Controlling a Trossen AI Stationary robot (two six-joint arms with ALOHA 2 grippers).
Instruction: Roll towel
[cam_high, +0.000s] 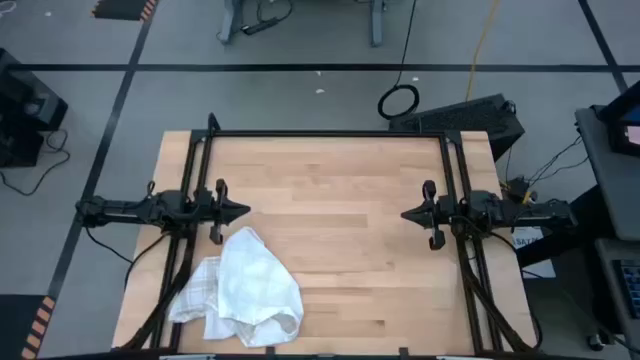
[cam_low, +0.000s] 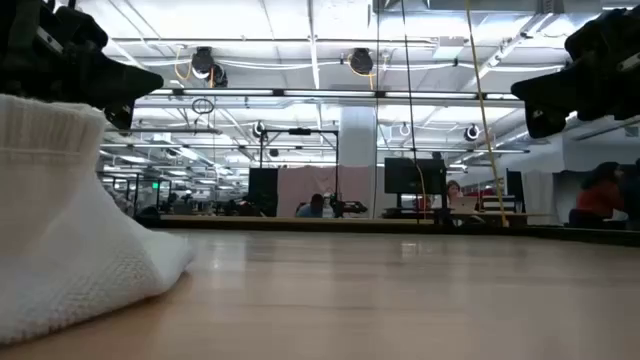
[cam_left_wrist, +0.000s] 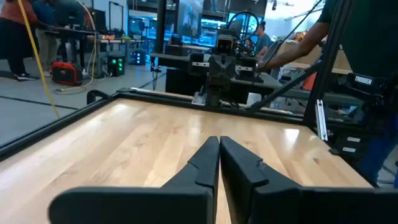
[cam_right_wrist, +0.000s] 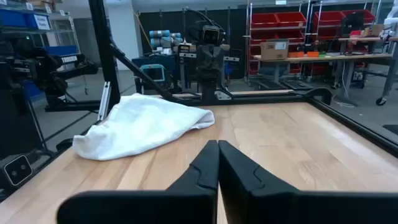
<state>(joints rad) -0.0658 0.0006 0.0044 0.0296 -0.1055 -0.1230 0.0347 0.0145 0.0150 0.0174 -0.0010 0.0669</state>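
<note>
The white towel (cam_high: 240, 290) lies in a crumpled heap on the wooden table near its near-left corner, a patch of grid check showing at its left side. It also shows in the right wrist view (cam_right_wrist: 140, 124) and fills the left of the low view (cam_low: 70, 230). My left gripper (cam_high: 243, 211) hovers shut just beyond the towel's far edge, at the table's left side. My right gripper (cam_high: 405, 214) hovers shut at the table's right side, far from the towel. Both point toward the table's middle.
The bare wooden tabletop (cam_high: 340, 200) spreads between the two grippers and to the towel's right. A black frame (cam_high: 325, 134) runs along the table's far edge and down both sides. People show in the room beyond the table (cam_left_wrist: 18, 37).
</note>
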